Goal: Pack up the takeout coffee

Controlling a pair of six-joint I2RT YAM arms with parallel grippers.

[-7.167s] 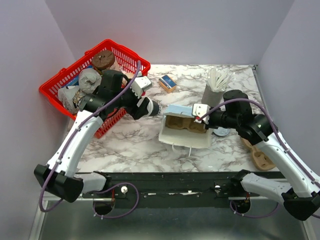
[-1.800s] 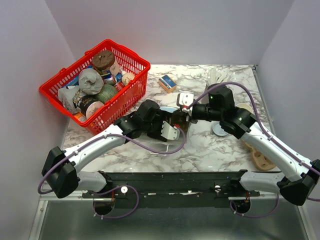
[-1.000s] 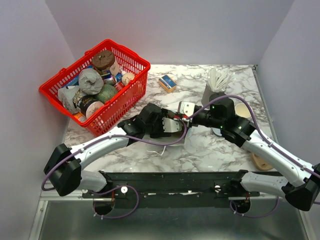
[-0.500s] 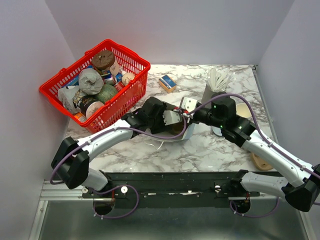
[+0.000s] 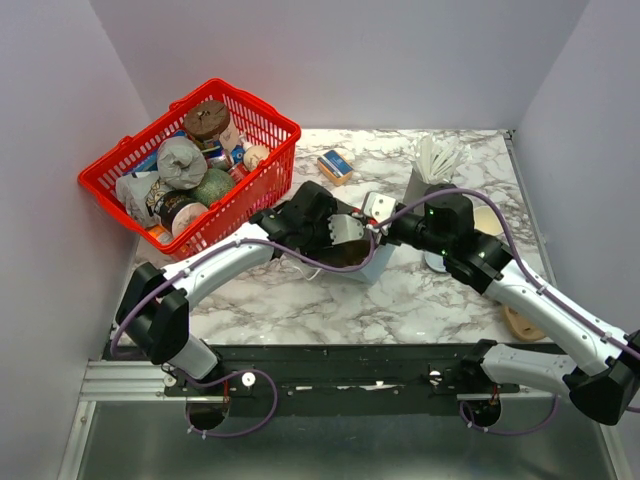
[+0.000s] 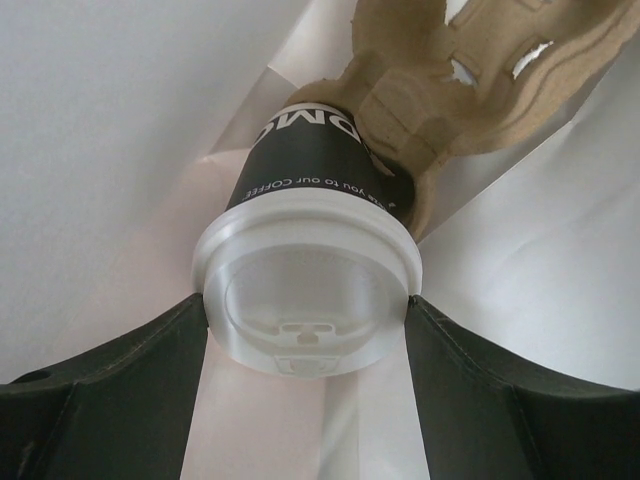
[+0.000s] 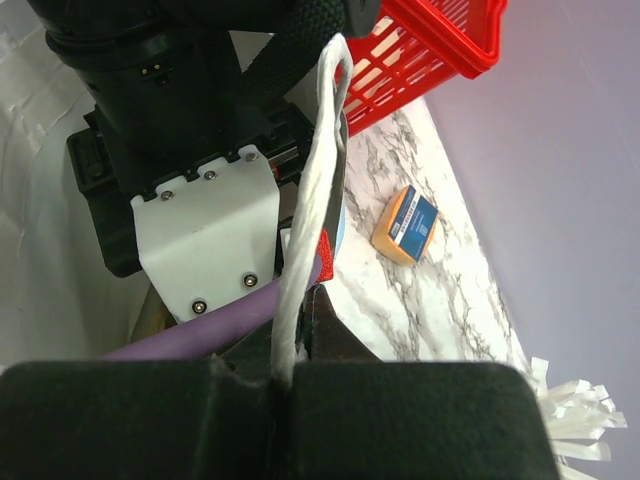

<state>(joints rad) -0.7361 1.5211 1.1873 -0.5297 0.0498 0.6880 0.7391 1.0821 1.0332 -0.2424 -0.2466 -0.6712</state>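
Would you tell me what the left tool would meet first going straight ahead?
Beyond the takeout coffee between its fingers, the left tool would likely push into the cardboard cup carrier, though depth is unclear.

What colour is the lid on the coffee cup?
The lid is white; the left wrist view shows it best.

- Small paper coffee cup [image 6: 310, 255], black with white lettering, round white lid on.
- Base nested in a cardboard carrier [image 6: 455, 90] inside a white paper bag [image 6: 110, 130].
- Lid rim touched on both sides by the fingers [image 6: 130, 390] of the left gripper [image 6: 308, 340].
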